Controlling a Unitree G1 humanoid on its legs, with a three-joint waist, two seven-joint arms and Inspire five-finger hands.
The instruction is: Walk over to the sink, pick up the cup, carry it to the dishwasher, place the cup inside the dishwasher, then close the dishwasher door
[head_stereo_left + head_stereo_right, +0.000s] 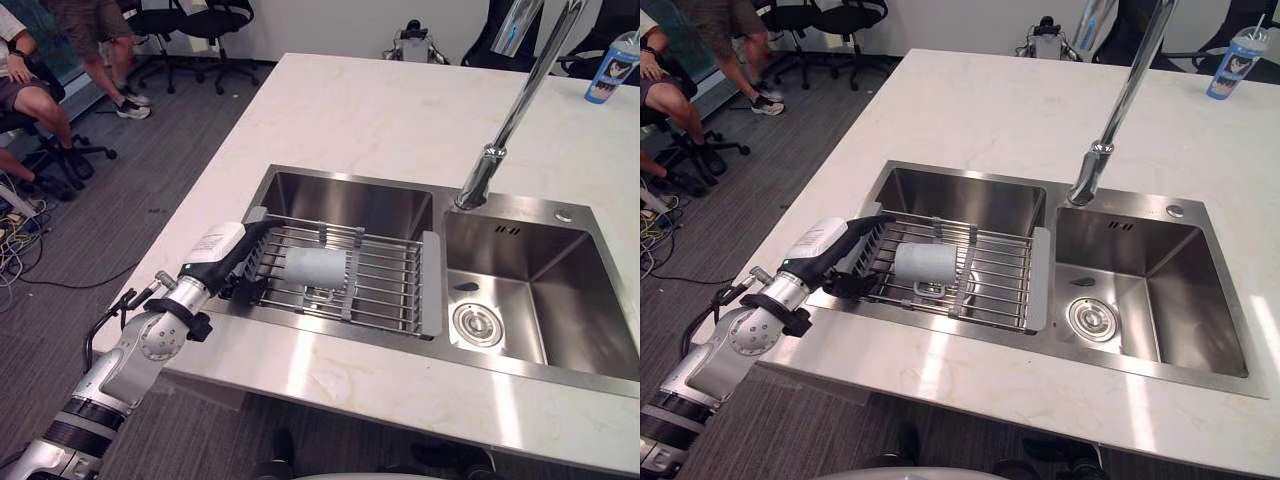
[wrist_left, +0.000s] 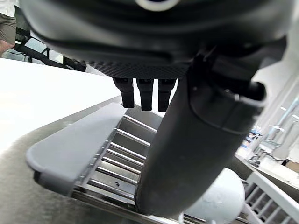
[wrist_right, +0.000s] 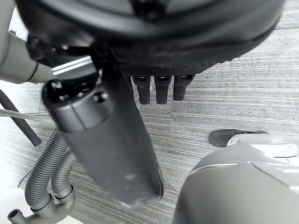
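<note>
A grey cup [image 1: 315, 268] lies on its side on a wire rack [image 1: 390, 290] across the left basin of the steel sink [image 1: 520, 215]. My left hand [image 1: 235, 262] reaches over the counter's edge to the rack's left end, just left of the cup. In the left wrist view its fingers [image 2: 145, 95] hang straight and its thumb [image 2: 187, 154] points down beside the cup [image 2: 219, 200], so the hand is open and holds nothing. My right hand [image 3: 112, 154] hangs over the grey floor, open and empty.
A tall chrome faucet [image 1: 510, 110] rises between the two basins. The white marble counter [image 1: 350, 110] surrounds the sink, with a blue tumbler [image 1: 612, 68] at its far right. One person sits on an office chair and another stands at the far left, with cables on the floor nearby.
</note>
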